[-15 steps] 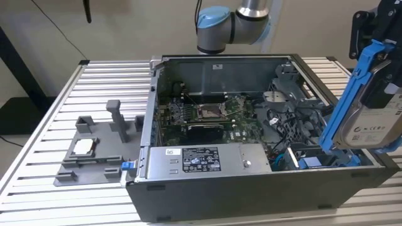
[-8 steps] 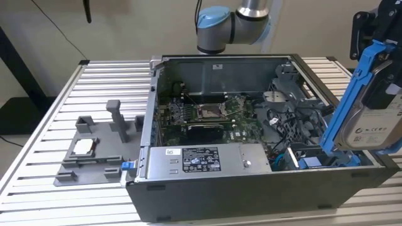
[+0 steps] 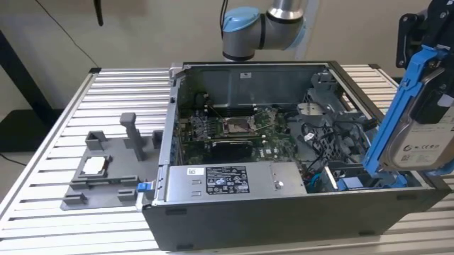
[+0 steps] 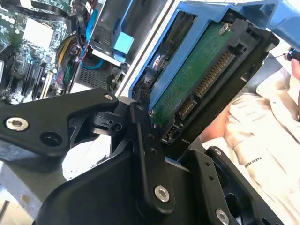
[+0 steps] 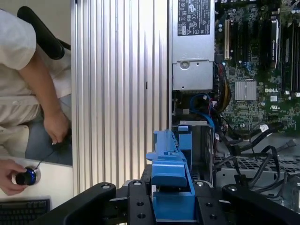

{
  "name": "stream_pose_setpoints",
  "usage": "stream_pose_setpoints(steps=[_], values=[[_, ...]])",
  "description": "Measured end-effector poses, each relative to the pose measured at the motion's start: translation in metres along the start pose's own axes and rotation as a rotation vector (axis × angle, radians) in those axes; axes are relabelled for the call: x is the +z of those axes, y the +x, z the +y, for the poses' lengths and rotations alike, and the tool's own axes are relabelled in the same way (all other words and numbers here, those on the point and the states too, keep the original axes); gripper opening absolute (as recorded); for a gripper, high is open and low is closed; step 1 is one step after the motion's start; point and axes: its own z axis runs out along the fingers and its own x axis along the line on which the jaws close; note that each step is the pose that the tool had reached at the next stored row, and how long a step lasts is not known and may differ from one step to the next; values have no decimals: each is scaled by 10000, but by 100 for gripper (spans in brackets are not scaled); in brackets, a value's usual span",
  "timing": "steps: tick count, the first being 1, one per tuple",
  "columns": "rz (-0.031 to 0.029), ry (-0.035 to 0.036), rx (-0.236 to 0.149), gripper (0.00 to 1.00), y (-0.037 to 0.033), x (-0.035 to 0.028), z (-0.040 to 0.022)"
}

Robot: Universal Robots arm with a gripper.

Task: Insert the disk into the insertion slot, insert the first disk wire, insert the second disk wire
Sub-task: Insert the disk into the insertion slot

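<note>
The black fingers (image 4: 146,154) are closest. They are closed tight on the disk (image 4: 197,75), one on each side. The gripper (image 5: 168,194) has nothing else in it. The disk sits in a blue frame, and in the second wrist view you can see its green underside with a row of pins.

In the exterior view the disk (image 3: 420,133) is up in the air at the exterior view's right. It is tilted. A white sticker with dark print is on its face. Its low end is just beside the slot (image 3: 349,180), but the disk is not in the slot.

The slot (image 5: 199,140) is a grey metal bay with blue edges inside the open case (image 3: 284,223). The case stands on a ribbed metal counter (image 3: 71,122). The power box (image 3: 227,183) has a white sticker and a black one, both with small print. A grey holder (image 3: 106,170) lies on the counter at the exterior view's left.

In the first wrist view a person's hand (image 5: 56,126) is beside the counter. The other hand (image 5: 11,171) holds a blue and black knob near a keyboard (image 5: 23,206).
</note>
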Motion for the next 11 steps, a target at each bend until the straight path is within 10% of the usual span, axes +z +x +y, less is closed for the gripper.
stream_pose_setpoints(steps=[1,7,9,11], values=[[-99,4,4,33,0,2,0],[-1129,16,-24,33,16,13,-1],[-1324,24,-30,33,30,28,-2],[-1395,32,-33,33,27,59,-4]])
